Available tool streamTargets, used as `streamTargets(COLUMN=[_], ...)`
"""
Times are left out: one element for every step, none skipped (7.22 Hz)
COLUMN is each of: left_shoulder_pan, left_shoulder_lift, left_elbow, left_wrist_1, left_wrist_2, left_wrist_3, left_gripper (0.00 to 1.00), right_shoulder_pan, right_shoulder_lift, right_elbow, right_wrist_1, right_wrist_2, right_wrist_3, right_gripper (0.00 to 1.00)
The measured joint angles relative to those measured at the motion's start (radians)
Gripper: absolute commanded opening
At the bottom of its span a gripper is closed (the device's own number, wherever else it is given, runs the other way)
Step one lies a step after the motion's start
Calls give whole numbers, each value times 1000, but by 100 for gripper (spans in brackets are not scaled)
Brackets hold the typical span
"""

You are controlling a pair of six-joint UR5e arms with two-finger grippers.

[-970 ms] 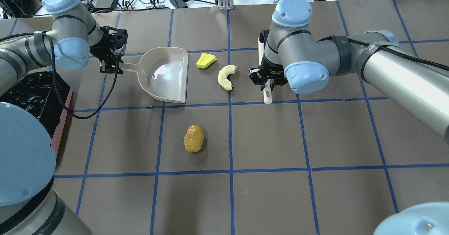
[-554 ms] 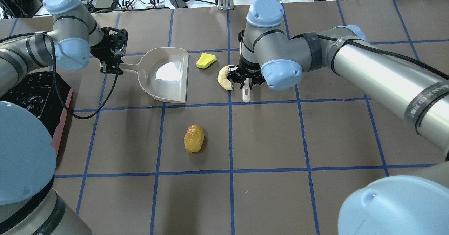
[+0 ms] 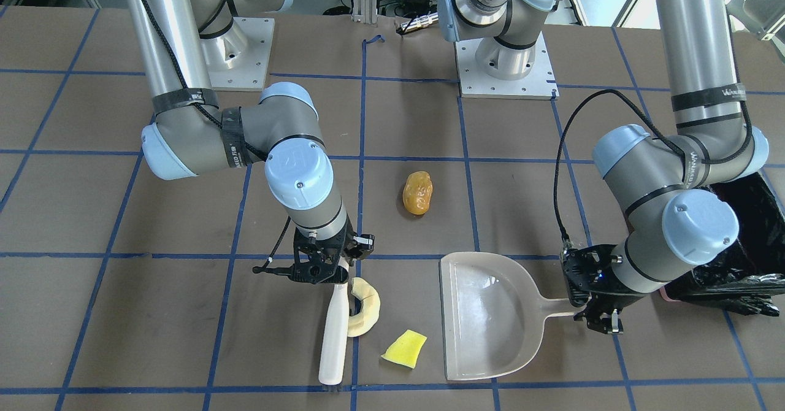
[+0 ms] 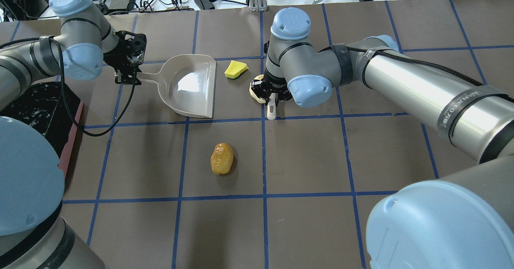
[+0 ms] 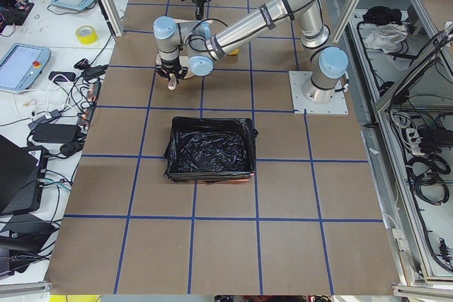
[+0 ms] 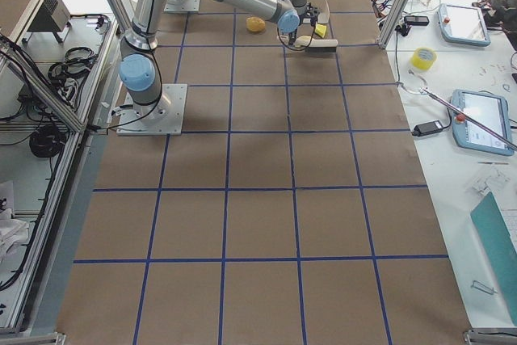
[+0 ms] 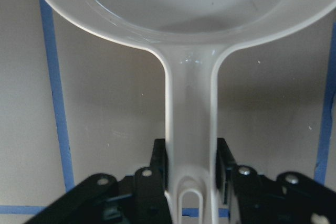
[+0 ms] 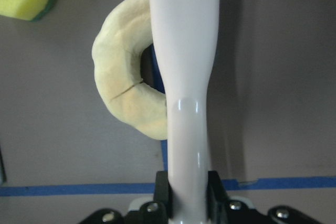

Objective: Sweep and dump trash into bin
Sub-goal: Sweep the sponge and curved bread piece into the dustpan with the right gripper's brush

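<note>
My left gripper (image 4: 127,76) is shut on the handle of the beige dustpan (image 4: 192,86), which lies flat and empty; the grip shows in the left wrist view (image 7: 191,166). My right gripper (image 4: 270,94) is shut on a white brush (image 3: 334,337) lying along the table. The brush handle touches the pale crescent slice (image 3: 365,307), as the right wrist view (image 8: 123,93) shows. The yellow wedge (image 4: 235,69) lies between slice and dustpan mouth. The golden-brown lump (image 4: 221,158) lies apart, nearer the robot. The black-lined bin (image 4: 72,134) stands at the left edge.
Blue tape lines grid the brown table. The bin (image 5: 211,175) sits behind the dustpan handle, on my left side. Cables and gear lie beyond the table's far edge. The right arm's long link (image 4: 421,88) spans the right half of the table.
The right arm has swept left with the brush, which now presses against the crescent slice; the slice has not moved. The left arm and dustpan have not moved.
</note>
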Motion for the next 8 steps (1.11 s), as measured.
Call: streamTargets(left_shoulder_pan=[0, -1, -2, -3, -4, -4, -5, -5], left_shoulder_lift=[1, 3, 5, 6, 7, 8, 8, 9], left_elbow=[0, -1, -1, -1, -1, -1, -1, -1], left_wrist_1=[-1, -1, -1, -1, 0, 0, 0, 0], left_wrist_2=[0, 0, 0, 0, -1, -1, 0, 0], left_wrist_3=[0, -1, -1, -2, -3, -3, -3, -3], left_gripper=[0, 0, 0, 0, 0, 0, 0, 0], right_shoulder_pan=[22, 53, 84, 110, 135, 159, 179, 199], right_shoulder_lift=[21, 50, 76, 97, 112, 121, 125, 126], right_elbow=[-30, -71, -109, -141, -168, -185, -192, -195], right_wrist_1=[-11, -15, -17, -17, -17, -17, -17, -18], right_wrist_2=[29, 43, 48, 51, 58, 69, 79, 87], right_wrist_3=[49, 95, 136, 171, 209, 249, 282, 314], right_gripper=[0, 0, 0, 0, 0, 0, 0, 0])
